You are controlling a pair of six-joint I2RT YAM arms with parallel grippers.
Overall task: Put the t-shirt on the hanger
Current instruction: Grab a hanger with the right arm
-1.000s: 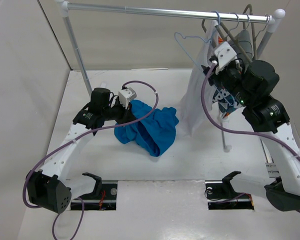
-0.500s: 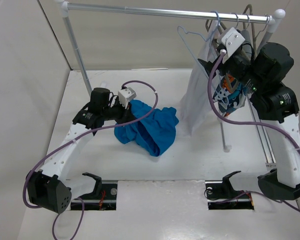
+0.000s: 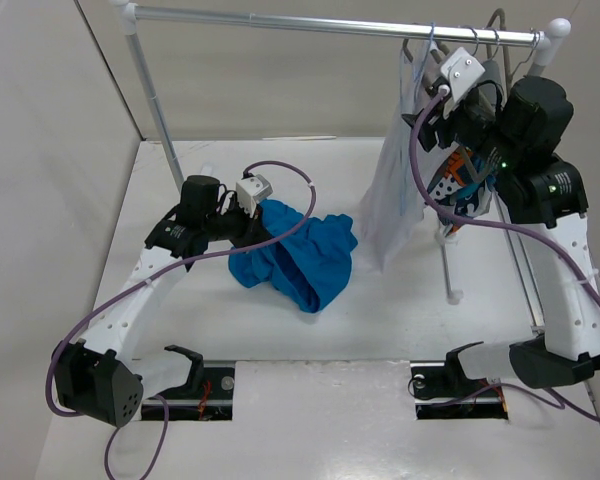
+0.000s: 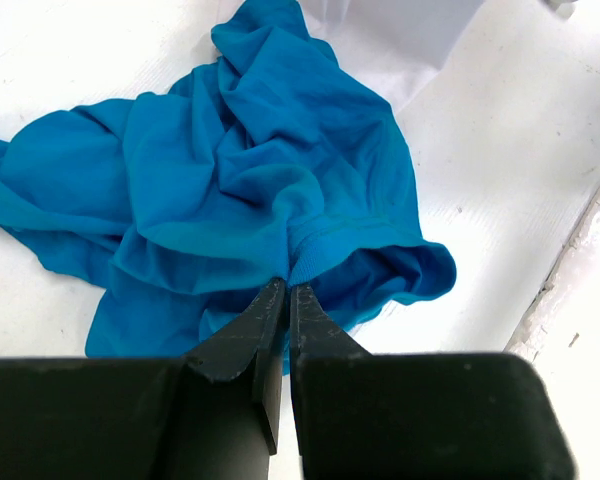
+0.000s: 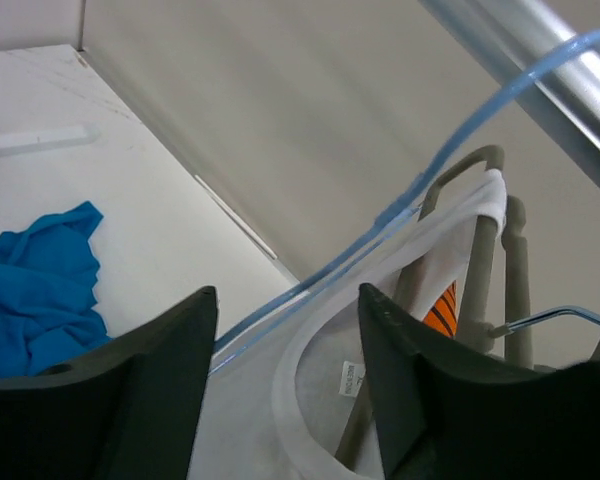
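Observation:
The bright blue t-shirt (image 3: pixel 302 258) lies crumpled on the white table; it also shows in the left wrist view (image 4: pixel 230 170). My left gripper (image 3: pixel 257 218) is at its left edge and, as the left wrist view (image 4: pixel 287 288) shows, is shut on a fold of the cloth. The thin pale blue wire hanger (image 5: pixel 420 190) hangs by its hook from the rail (image 5: pixel 540 70), close against the white tank top (image 5: pixel 320 400). In the top view the hanger (image 3: pixel 429 38) shows nearly edge-on. My right gripper (image 5: pixel 285 300) is open, with the hanger's wire between its fingers; it also shows in the top view (image 3: pixel 425 112).
The clothes rail (image 3: pixel 330 25) spans the back of the table on a left post (image 3: pixel 155 110) and a right post with a foot (image 3: pixel 455 295). The white tank top (image 3: pixel 390 190), thicker grey hangers (image 3: pixel 495 40) and an orange-and-blue patterned garment (image 3: pixel 460 180) hang at its right end. Walls close the left and back.
My right arm has risen toward the rail. The hanger, swung out to the left earlier, now hangs close against the tank top. The left arm and the t-shirt have not moved.

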